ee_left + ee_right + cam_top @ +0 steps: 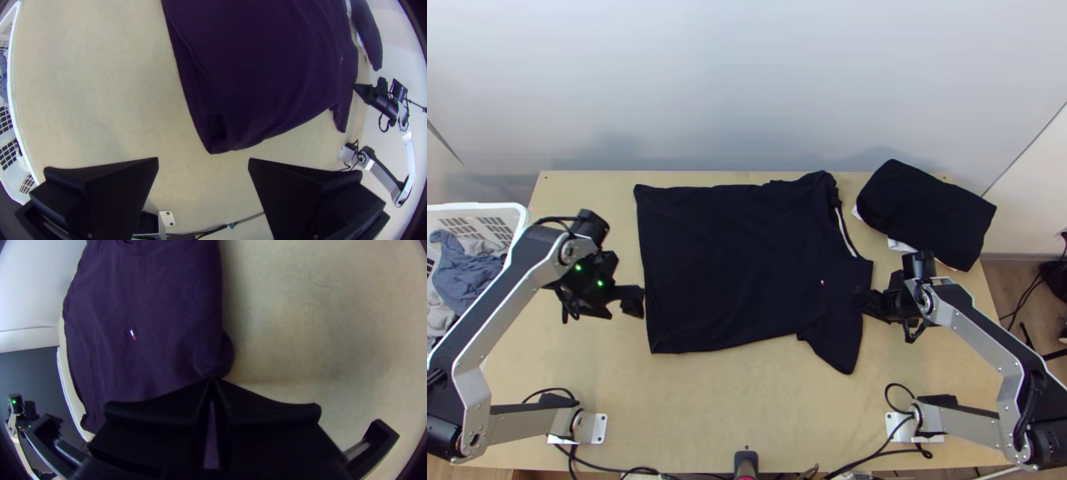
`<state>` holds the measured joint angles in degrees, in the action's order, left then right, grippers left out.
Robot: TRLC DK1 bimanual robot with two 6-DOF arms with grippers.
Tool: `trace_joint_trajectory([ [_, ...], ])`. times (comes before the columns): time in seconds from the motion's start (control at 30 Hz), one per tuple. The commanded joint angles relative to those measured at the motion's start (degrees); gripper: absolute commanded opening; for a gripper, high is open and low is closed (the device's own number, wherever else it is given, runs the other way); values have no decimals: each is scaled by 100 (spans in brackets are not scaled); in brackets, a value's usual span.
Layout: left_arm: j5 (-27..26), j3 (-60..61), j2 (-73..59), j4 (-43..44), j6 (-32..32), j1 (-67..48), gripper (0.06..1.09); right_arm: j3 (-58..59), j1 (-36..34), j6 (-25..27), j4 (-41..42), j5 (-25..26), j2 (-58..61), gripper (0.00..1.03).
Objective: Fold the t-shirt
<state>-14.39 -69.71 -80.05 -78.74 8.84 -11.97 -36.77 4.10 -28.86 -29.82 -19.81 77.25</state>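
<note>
Black t-shirt (pixel 731 264) may skew if the right gripper (pixel 213 379), pinching its shoulder edge, pulls alone (the left gripper (pixel 203 161) has its fingers apart).

Dark t-shirt (pixel 739 264) spread on table (pixel 699 416), sleeve outward.
</note>
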Motion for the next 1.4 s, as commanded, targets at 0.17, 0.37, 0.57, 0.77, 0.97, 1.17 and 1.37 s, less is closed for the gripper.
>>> trace_joint_trajectory([
  [0.17, -37, 265, -46, -230, -23, -781, 104, 127, -181, 47, 47, 4, -140, 3],
  [0.37, -152, 819, -116, 254, 232, -1062, 103, 83, -85, -5, 64, -5, -140, 3],
  [0.57, 270, 1232, -90, 1221, 267, -1203, 103, 56, -85, -5, 73, -5, -105, 3],
  [0.77, 323, 1671, -46, 2082, 144, -1317, 65, 39, -76, -41, 64, -5, -70, 3],
  [0.97, 323, 1847, -90, 2319, 109, -1396, 65, 100, -129, -32, 73, -5, -79, 3],
  [1.17, 314, 1838, -107, 2267, 91, -1414, 65, 109, -129, -41, 73, -5, -70, 3],
  [1.37, 297, 1513, 148, 1836, 56, -1449, 65, 144, -120, -41, 64, 4, -79, 3],
])
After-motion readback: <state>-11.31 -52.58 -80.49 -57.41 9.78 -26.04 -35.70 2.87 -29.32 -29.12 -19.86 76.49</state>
